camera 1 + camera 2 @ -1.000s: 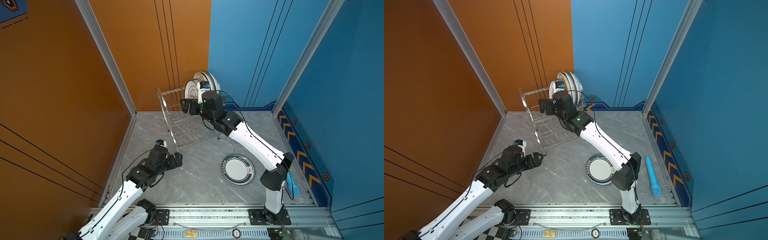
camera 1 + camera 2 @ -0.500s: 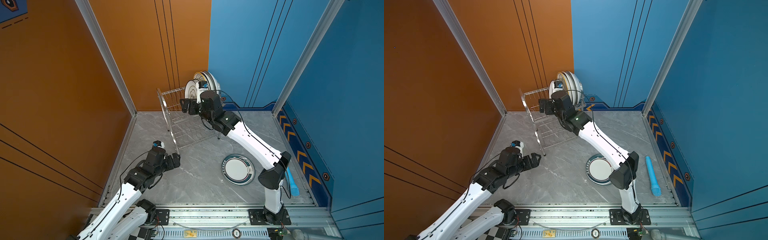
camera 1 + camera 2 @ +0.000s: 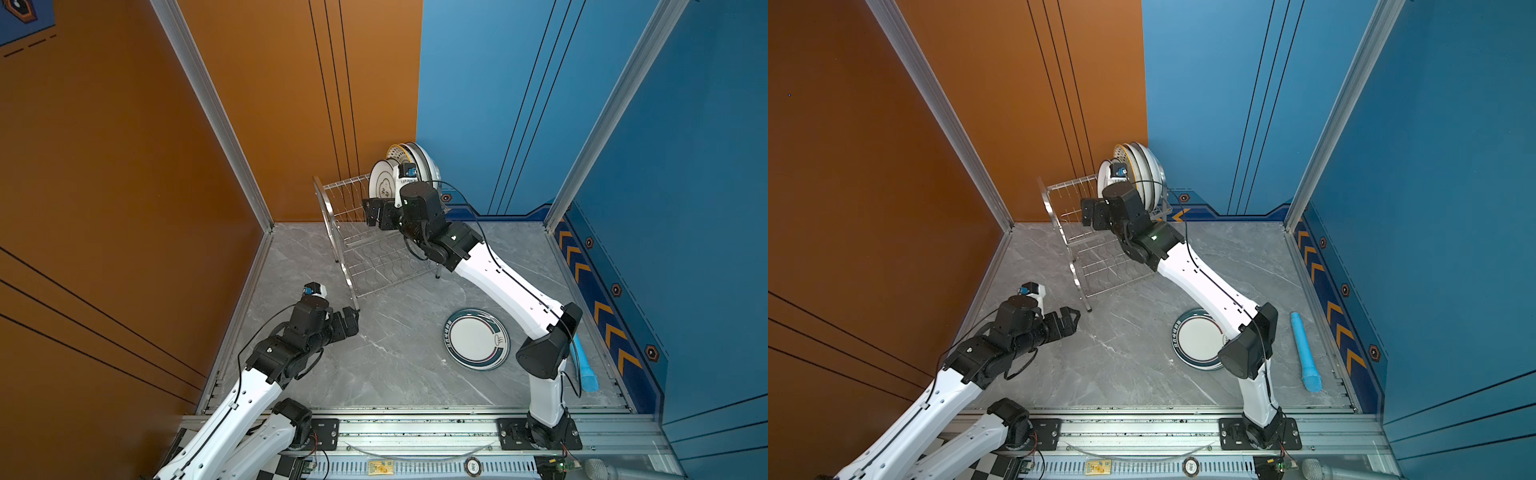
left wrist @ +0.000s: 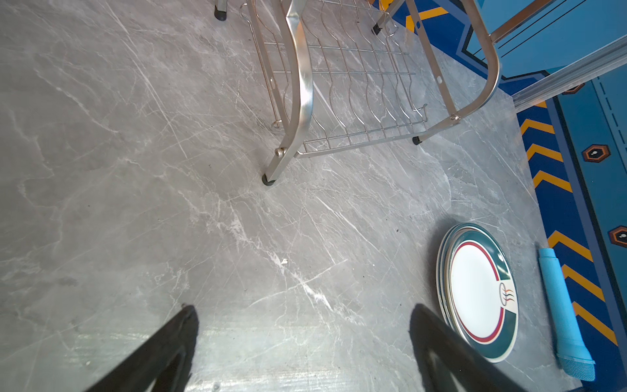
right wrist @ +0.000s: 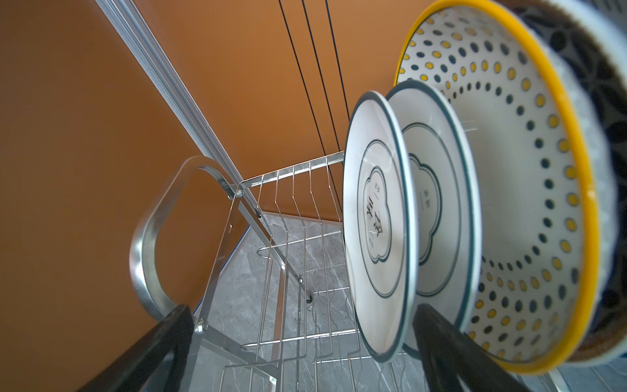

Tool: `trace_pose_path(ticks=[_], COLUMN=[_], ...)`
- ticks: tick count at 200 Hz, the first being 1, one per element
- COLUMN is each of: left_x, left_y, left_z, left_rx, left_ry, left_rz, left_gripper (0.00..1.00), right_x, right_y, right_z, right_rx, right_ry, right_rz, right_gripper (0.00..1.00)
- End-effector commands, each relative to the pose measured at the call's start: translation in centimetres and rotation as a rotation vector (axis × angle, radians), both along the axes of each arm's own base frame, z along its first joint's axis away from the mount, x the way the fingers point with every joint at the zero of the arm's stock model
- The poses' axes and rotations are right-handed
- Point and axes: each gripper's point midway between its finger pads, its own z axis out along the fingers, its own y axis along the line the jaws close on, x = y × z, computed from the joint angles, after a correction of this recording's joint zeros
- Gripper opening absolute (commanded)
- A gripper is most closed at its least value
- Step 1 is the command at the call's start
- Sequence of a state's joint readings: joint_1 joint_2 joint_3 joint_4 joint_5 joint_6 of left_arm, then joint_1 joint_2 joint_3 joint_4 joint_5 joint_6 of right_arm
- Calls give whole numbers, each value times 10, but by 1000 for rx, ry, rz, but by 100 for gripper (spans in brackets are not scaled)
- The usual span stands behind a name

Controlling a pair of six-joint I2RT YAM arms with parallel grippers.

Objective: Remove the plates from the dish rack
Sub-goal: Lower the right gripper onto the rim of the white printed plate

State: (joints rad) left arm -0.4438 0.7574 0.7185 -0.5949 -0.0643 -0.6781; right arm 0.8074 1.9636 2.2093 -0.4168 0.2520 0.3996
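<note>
Dish rack [image 3: 370,253] in back corner of tabletop [image 3: 395,374]. Far end of its upper tier holds several upright plates [image 5: 376,220]; rearmost ones cut off, count unclear. Flat stack [image 3: 477,338] lies on tabletop. Right gripper [image 5: 302,310] spread wide beside nearest upright plate, empty. Left gripper [image 4: 302,314] spread, empty.

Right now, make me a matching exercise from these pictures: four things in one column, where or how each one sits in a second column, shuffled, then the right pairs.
Things
1. yellow-rimmed dotted plate
2. red-ringed teal plate
3. blue cylinder
4. left gripper

Places or states
A. lying along the right edge of the table
B. open above bare tabletop
C. standing on edge in the dish rack
D. face up on the table, in front of the rack

Pairs: 1-C, 2-D, 3-A, 4-B
</note>
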Motion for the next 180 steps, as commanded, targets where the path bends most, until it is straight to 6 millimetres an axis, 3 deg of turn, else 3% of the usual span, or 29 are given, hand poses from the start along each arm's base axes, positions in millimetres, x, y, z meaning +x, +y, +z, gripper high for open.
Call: trace_pose_path(ticks=[1,180], left_x=[0,1], left_y=[5,4], left_z=[-6,-7], left_rx=[20,-1], left_ry=[-1,2], left_rz=[10,10], left_gripper=[98,98], right_x=[-3,28], right_y=[-15,-2], right_z=[20,-4], right_rx=[-3,29], right_ry=[-30,5], right_rz=[-22,-23], right_gripper=[99,82])
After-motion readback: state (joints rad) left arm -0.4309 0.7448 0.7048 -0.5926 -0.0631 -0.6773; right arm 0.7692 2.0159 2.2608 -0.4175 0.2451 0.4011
